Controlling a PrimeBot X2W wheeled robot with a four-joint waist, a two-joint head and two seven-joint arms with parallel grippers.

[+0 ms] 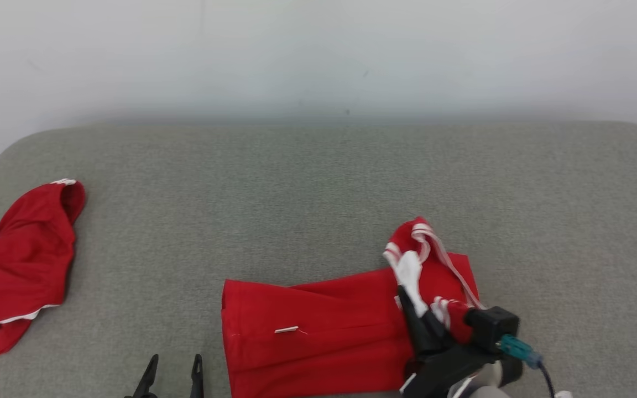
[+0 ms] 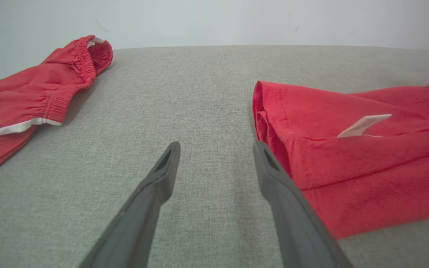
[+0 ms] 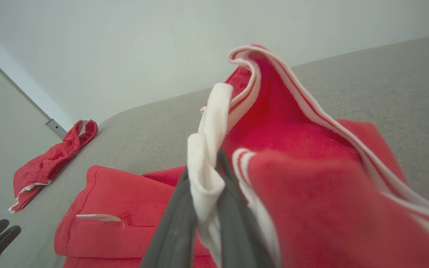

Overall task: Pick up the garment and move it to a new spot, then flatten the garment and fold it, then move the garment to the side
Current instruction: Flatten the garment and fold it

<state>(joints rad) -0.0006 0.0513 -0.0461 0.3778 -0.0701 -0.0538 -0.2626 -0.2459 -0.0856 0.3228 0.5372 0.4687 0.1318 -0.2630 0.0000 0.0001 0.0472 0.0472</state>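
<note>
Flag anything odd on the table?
The garment isn't flat: its striped end is bunched and lifted, white trim pinched in the shut right tool. A white tag sticks up near its left hem. Red shorts lie crumpled at far left.

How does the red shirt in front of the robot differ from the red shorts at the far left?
The shirt is folded into a neat band; the shorts lie rumpled. The right gripper pinches the shirt's white-trimmed end, holding it raised; nothing touches the shorts. The shirt shows a small white tag; the shorts show a gathered waistband. Both are red with white trim and lie on the grey surface.
</note>
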